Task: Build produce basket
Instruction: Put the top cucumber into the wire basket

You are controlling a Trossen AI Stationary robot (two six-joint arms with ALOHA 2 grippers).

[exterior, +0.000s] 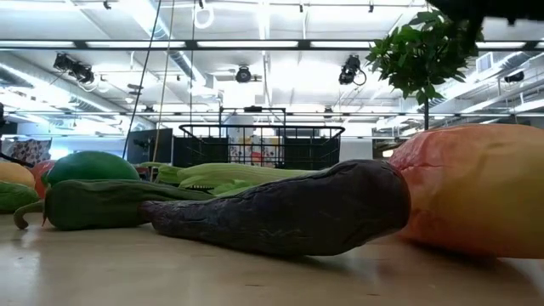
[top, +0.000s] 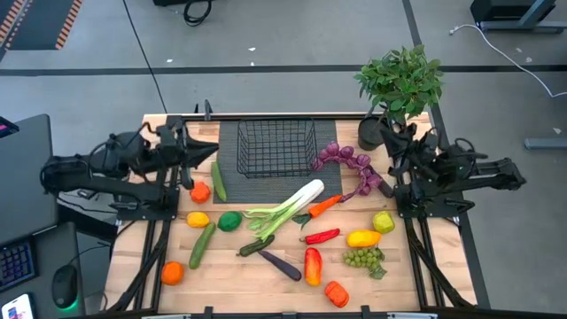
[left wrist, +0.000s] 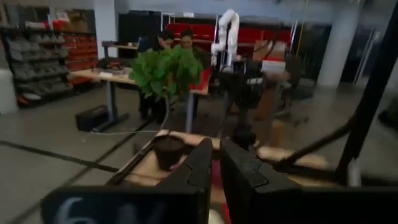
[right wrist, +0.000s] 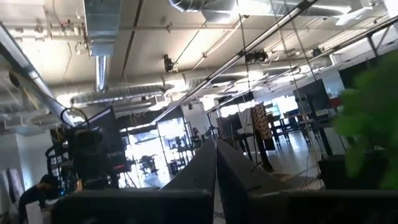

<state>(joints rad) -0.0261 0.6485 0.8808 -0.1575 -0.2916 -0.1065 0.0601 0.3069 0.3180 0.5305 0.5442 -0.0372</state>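
Observation:
The black wire-mesh basket (top: 276, 146) stands empty on a dark mat at the table's far middle, and the low view shows the basket (exterior: 259, 144) in the distance. Toy produce lies loose on the wood in front of it: a leek (top: 288, 209), a carrot (top: 323, 206), a string of red onions, green grapes (top: 363, 258), a lime (top: 229, 221), an eggplant (top: 280, 264) and cucumbers (top: 202, 245). My left gripper (top: 191, 170) is moving at the table's left side, shut, its fingers (left wrist: 205, 171) close together. My right gripper (top: 391, 161) is moving at the right side, shut (right wrist: 216, 168).
A potted plant (top: 400, 84) stands at the far right corner, close behind my right arm. An orange (top: 172, 273) and a red-orange pepper (top: 313, 265) lie near the front edge. In the low view the eggplant (exterior: 280, 212) and the pepper (exterior: 476, 200) fill the foreground. People stand at benches beyond the table.

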